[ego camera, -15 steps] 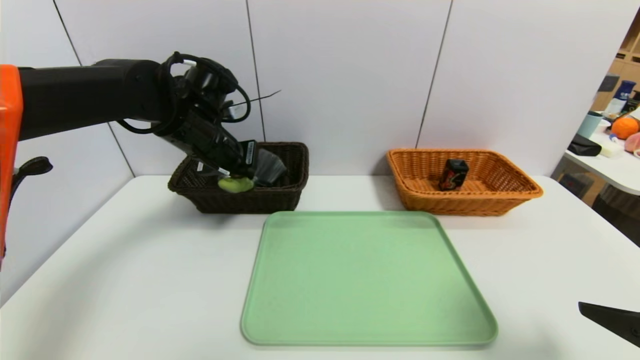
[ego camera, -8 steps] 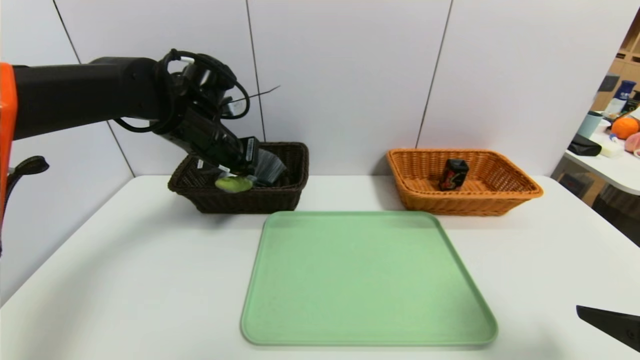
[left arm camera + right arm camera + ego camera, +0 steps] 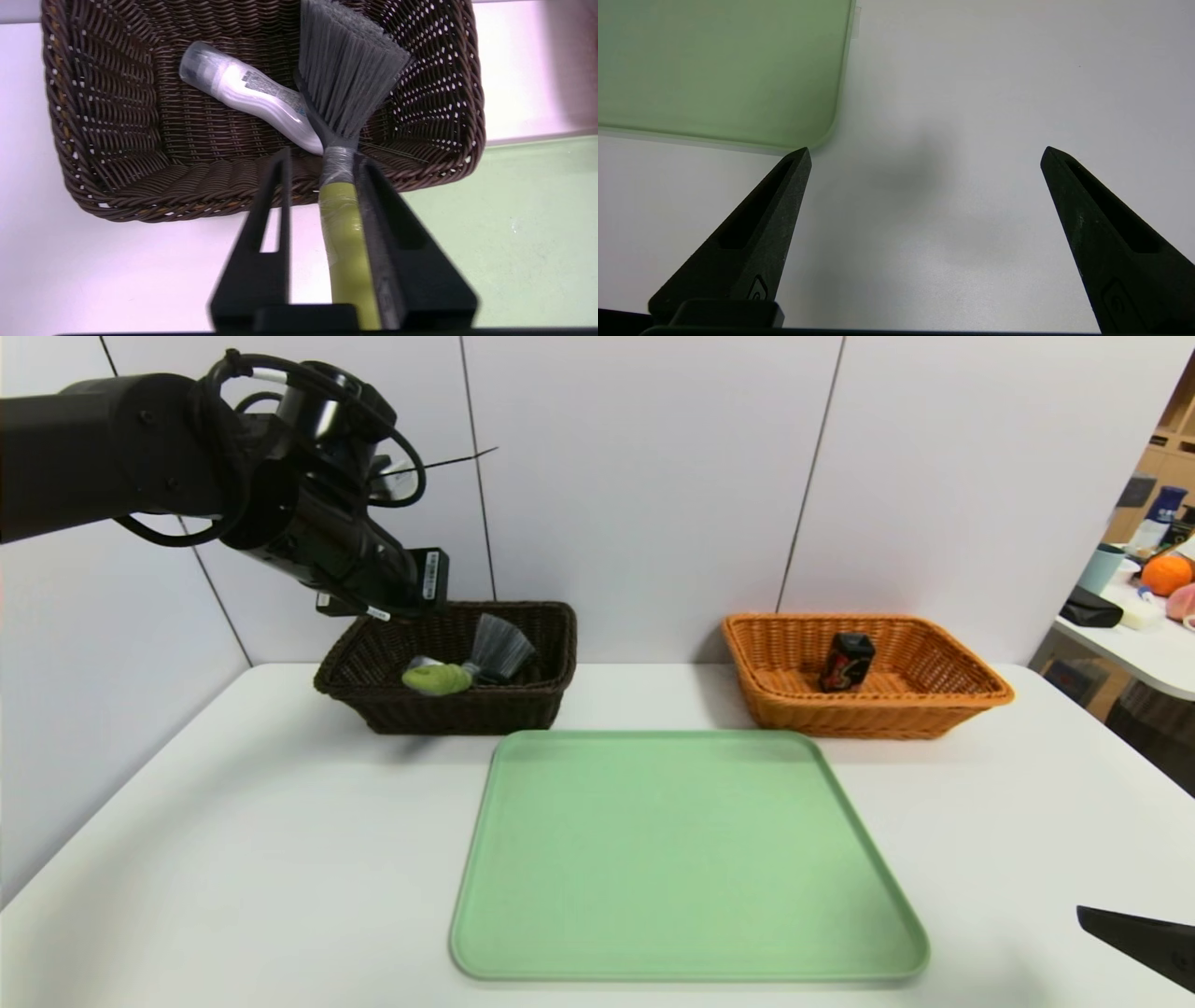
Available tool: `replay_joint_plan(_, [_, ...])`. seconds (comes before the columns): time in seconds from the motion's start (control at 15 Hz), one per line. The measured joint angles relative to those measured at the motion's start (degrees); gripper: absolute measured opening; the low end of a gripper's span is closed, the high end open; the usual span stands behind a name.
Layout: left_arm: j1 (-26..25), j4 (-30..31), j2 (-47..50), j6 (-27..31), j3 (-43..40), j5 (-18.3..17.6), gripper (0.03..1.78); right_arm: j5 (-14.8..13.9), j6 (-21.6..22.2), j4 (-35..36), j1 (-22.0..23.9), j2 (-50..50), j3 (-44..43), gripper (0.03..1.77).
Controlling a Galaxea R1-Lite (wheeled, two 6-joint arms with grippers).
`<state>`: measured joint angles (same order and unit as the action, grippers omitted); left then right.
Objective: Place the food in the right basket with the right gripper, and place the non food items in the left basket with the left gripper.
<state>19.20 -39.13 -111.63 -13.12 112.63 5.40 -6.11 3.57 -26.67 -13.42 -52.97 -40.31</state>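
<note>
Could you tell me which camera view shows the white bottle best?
The left wrist view: the white bottle lies in full sight on the floor of the left basket, its base under the brush. The head view shows only a bit of it behind the brush handle; the right wrist view misses it entirely.

Light: bright, even, overhead | Shadows: soft, under the tray [image 3: 688, 859] | Blur: left gripper [image 3: 322, 158] fingers, tray corner in right wrist view

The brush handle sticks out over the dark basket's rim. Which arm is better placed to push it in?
Left. The left gripper hangs open just above the dark basket and the brush. The right gripper waits open near the table's right corner, beyond the tray.
</note>
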Motion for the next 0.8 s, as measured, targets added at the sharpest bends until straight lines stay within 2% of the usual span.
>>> replay_joint_plan(0.13, [0.1, -0.1, 0.0, -0.3, 0.1, 0.2, 0.82, 0.0, 0.1, 0.0, 0.0, 0.2, -0.1, 1.70])
replay_joint_plan(0.33, [0.1, -0.6, 0.3, -0.6, 0.2, 0.2, 1.10, 0.0, 0.1, -0.1, 0.0, 1.0, 0.1, 1.70])
replay_joint_plan(0.67, [0.1, -6.4, 3.1, -0.9, -1.3, 0.5, 1.39, -0.5, 0.2, 0.0, 0.0, 1.5, 0.0, 1.70])
replay_joint_plan(0.8, [-0.2, -6.6, 5.6, -0.9, -3.7, 1.5, 1.46, -0.6, 0.2, 0.0, 0.5, 1.4, -0.3, 1.70])
